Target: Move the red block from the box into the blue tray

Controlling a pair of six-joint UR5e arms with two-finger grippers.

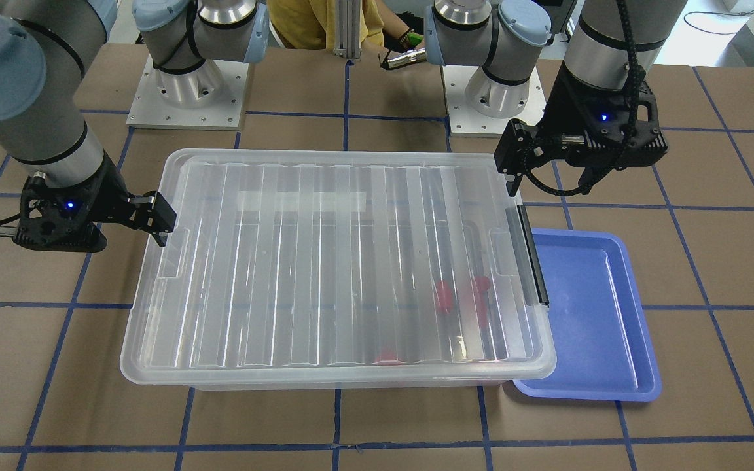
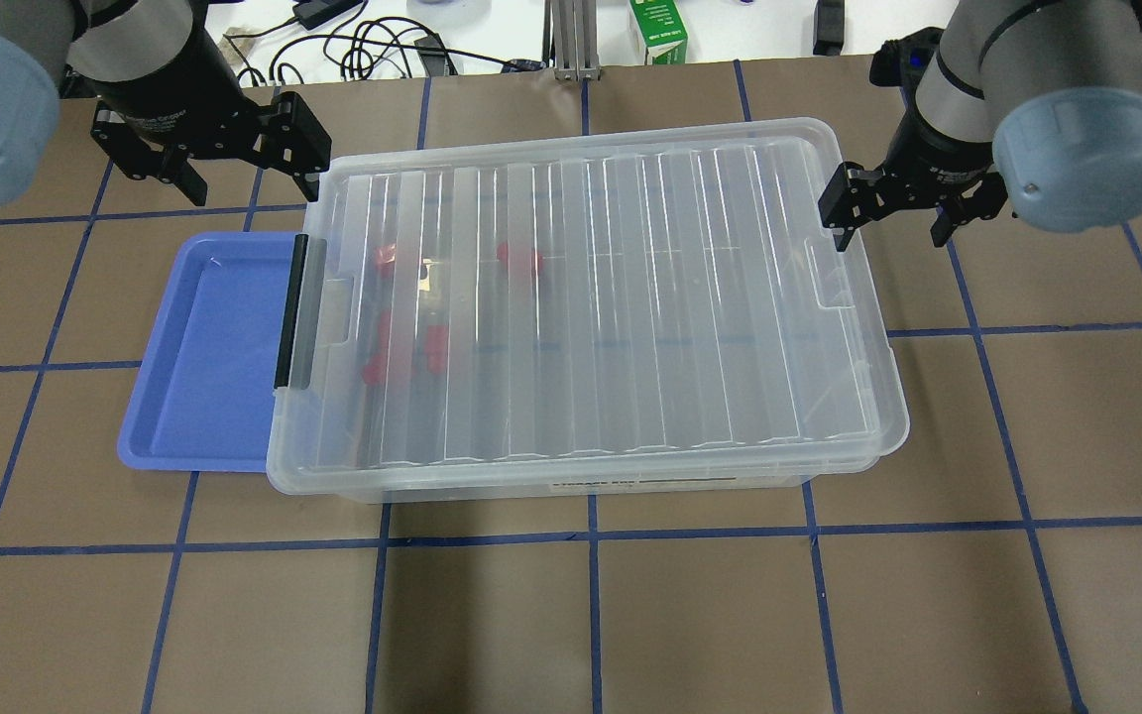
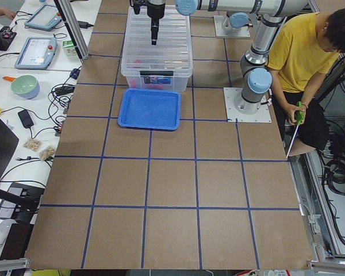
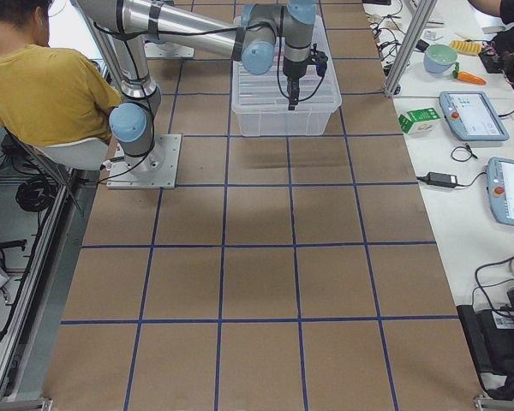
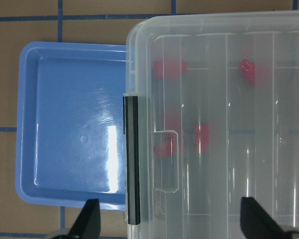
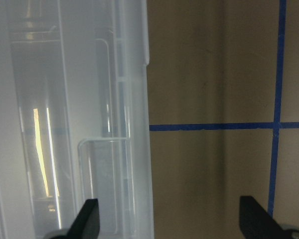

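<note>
The box (image 2: 630, 297) is a clear bin with its ribbed lid on and a black bar latch (image 2: 290, 309) at its left end. Several red shapes (image 2: 519, 257) show blurred through the lid; I cannot tell which is the red block. The blue tray (image 2: 204, 347) lies empty beside the latch end, its edge tucked under the box rim. My left gripper (image 2: 249, 174) is open and empty above the box's far latch-end corner; the left wrist view (image 5: 174, 224) shows its jaws wide apart. My right gripper (image 2: 888, 223) is open and empty at the box's opposite end, straddling the lid edge (image 6: 139, 124).
A green carton (image 2: 657, 30) and cables lie beyond the table's far edge. A person in a yellow shirt (image 3: 302, 52) sits behind the robot bases. Blue tape lines grid the brown table (image 2: 591, 615).
</note>
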